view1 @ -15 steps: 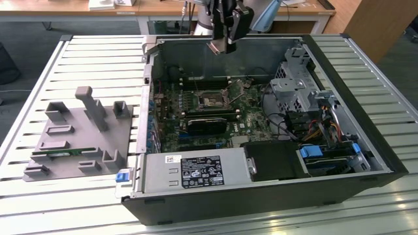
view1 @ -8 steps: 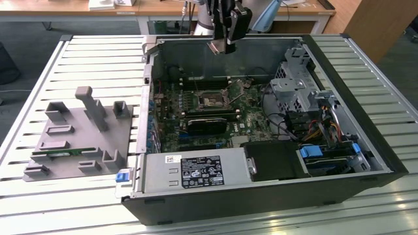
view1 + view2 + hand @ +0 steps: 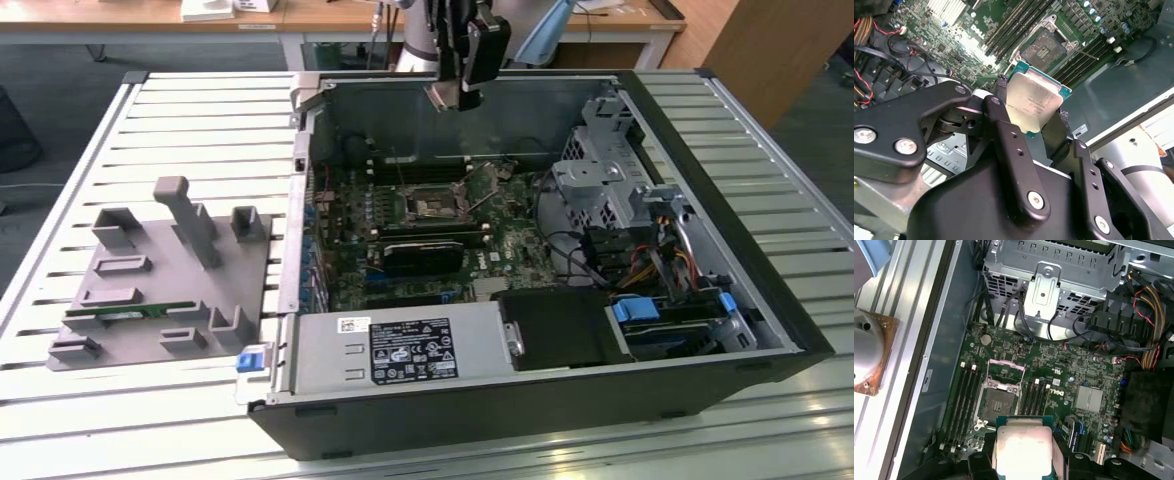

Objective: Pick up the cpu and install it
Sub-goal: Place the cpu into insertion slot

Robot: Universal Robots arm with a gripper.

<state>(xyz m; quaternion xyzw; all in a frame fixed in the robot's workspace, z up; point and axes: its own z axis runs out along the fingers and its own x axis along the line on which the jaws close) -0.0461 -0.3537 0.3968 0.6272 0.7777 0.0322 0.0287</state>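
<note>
The cpu (image 3: 1034, 100), a small flat square chip with a dull silver top and a green rim, is clamped between the two black fingers of my gripper (image 3: 1031, 109), which is shut on it. In the exterior view the gripper (image 3: 454, 95) hangs above the back wall of the open computer case, well above the motherboard (image 3: 441, 230). The empty cpu socket (image 3: 997, 402), its metal frame open, lies on the board under and a little ahead of the held cpu (image 3: 1021, 447). The same socket (image 3: 434, 208) sits near the board's middle, flanked by memory slots (image 3: 966, 395).
The case walls (image 3: 747, 300) ring the board. A drive cage (image 3: 601, 170) and bundled cables (image 3: 1149, 305) crowd the exterior view's right. A power supply (image 3: 400, 350) fills the near side. A grey plastic fixture (image 3: 160, 290) holding a green memory stick (image 3: 127, 312) lies outside on the slatted table (image 3: 200, 110).
</note>
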